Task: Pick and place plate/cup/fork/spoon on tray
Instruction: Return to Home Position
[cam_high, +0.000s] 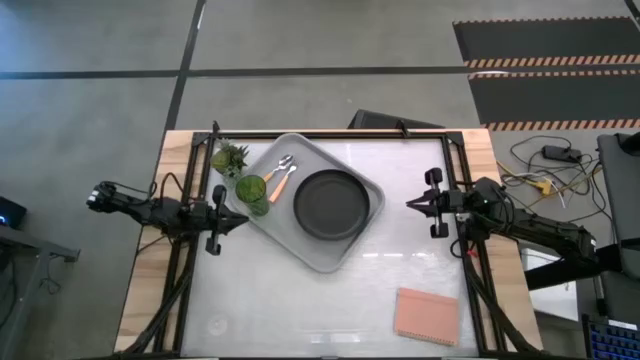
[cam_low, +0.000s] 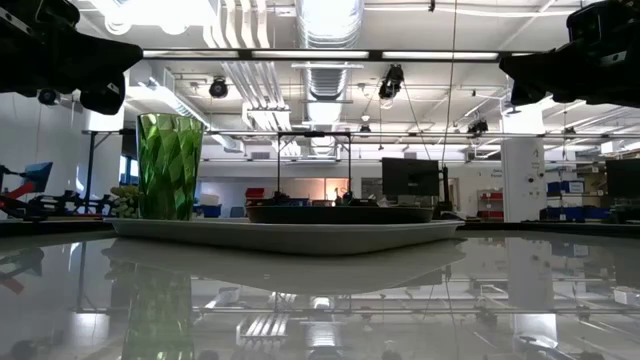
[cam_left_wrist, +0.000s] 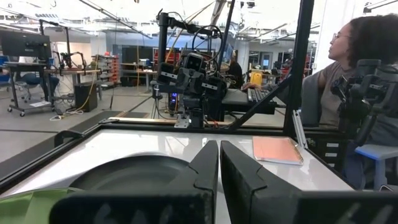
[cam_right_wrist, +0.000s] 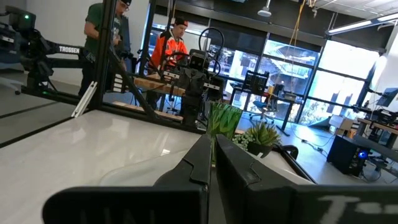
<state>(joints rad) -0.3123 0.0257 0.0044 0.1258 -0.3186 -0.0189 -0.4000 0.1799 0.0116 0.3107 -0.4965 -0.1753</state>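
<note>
The light grey tray (cam_high: 322, 258) lies turned at an angle on the table's left half. On it rest the black plate (cam_high: 330, 203), the green cup (cam_high: 252, 190) upright at its left corner, the orange-handled fork (cam_high: 281, 185) and the silver spoon (cam_high: 277, 168). The cup (cam_low: 170, 165) and plate (cam_low: 340, 213) also show in the low view. My left gripper (cam_high: 242, 219) is shut and empty, just off the tray's left corner near the cup. My right gripper (cam_high: 412, 203) is shut and empty, to the right of the tray.
A small spiky potted plant (cam_high: 230, 158) stands at the table's far left beside the tray. A pink rectangular pad (cam_high: 427, 315) lies near the front right corner. A black frame runs along the table's edges. People show in the room beyond the table in both wrist views.
</note>
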